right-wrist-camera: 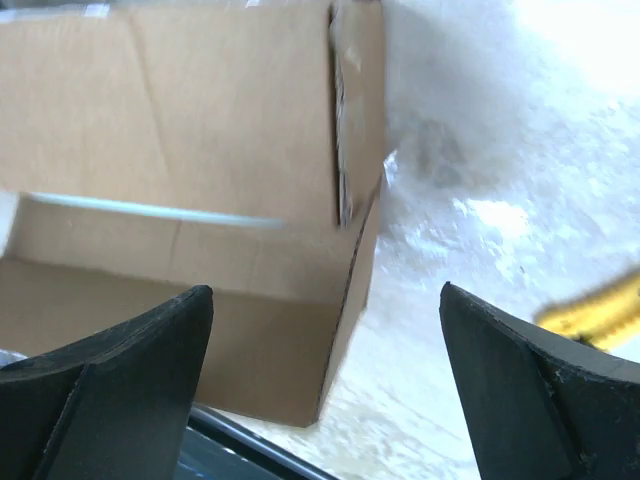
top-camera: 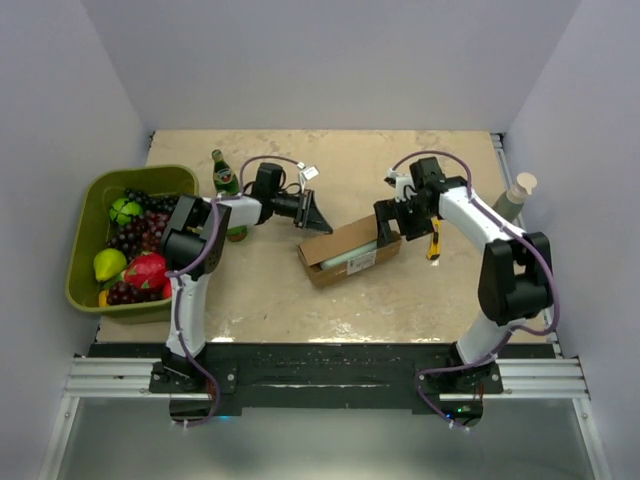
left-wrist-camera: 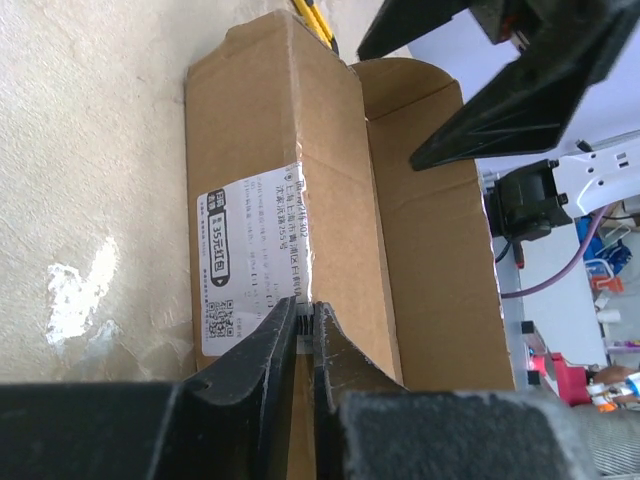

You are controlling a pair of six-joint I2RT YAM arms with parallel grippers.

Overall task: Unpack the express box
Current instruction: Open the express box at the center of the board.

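The express box [top-camera: 350,252], a brown carton with a white label [top-camera: 362,264], lies in the middle of the table with its lid flap open and something pale showing inside. My left gripper [top-camera: 312,213] is at the box's far left end, jaws closed on its cardboard edge. In the left wrist view it [left-wrist-camera: 305,303] sits over the box [left-wrist-camera: 270,150] near the label [left-wrist-camera: 250,260]. My right gripper [top-camera: 390,235] is open at the box's right end. In the right wrist view it [right-wrist-camera: 325,288] frames a corner of the box [right-wrist-camera: 200,130].
A yellow utility knife [top-camera: 433,243] lies right of the box and shows in the right wrist view [right-wrist-camera: 600,310]. A green bin of fruit [top-camera: 85,240] stands at the left, a green bottle [top-camera: 227,178] behind my left arm, and a beige cup [top-camera: 515,197] at the right edge.
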